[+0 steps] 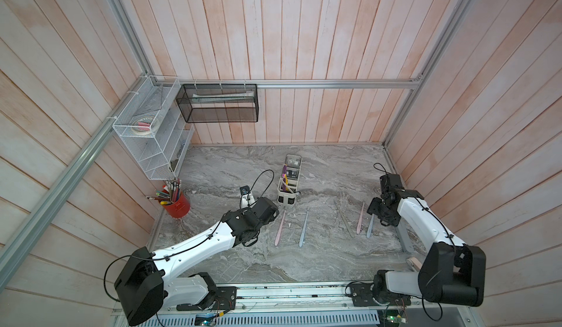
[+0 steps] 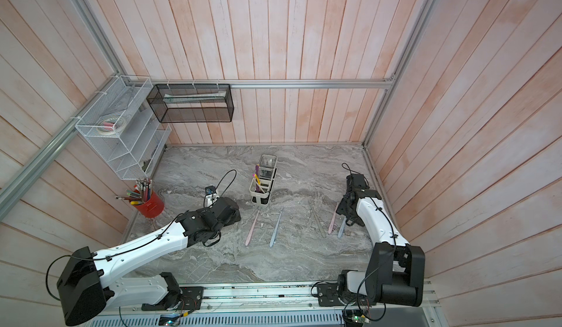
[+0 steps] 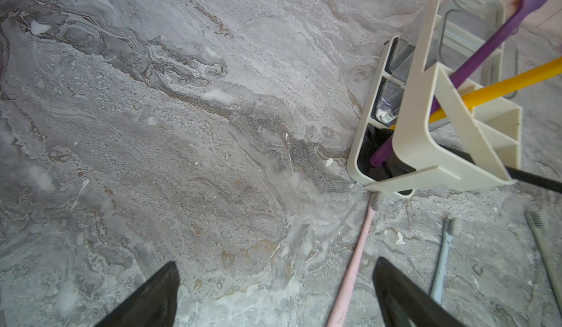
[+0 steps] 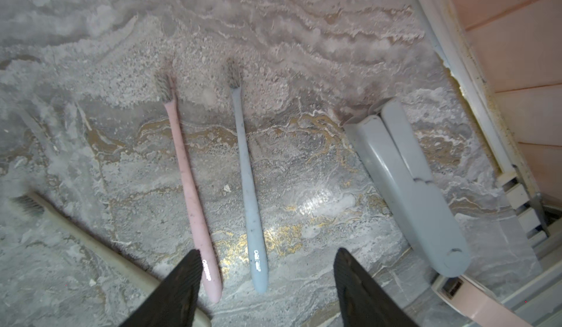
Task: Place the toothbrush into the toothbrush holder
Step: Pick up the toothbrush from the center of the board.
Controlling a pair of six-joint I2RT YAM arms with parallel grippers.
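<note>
The cream toothbrush holder point(image 1: 286, 195) point(image 2: 260, 195) stands mid-table with purple and yellow brushes in it; the left wrist view shows its wall point(image 3: 425, 164). Several toothbrushes lie flat on the marble. A pink toothbrush point(image 1: 279, 228) point(image 3: 355, 267) and a blue one point(image 1: 303, 228) lie near my left gripper point(image 3: 275, 264), which is open with nothing between its fingers. My right gripper point(image 4: 267, 254) point(image 1: 372, 217) hovers open over another pink toothbrush point(image 4: 188, 176) and a blue toothbrush point(image 4: 249, 182), whose handle end lies between the fingers. A beige toothbrush point(image 4: 91, 243) lies beside them.
A red pen cup point(image 1: 178, 205) stands at the left wall under a white mesh rack point(image 1: 152, 134) and a black mesh basket point(image 1: 219, 103). A small white device point(image 1: 245, 196) sits on the left arm. A grey case point(image 4: 407, 182) lies near the right wall.
</note>
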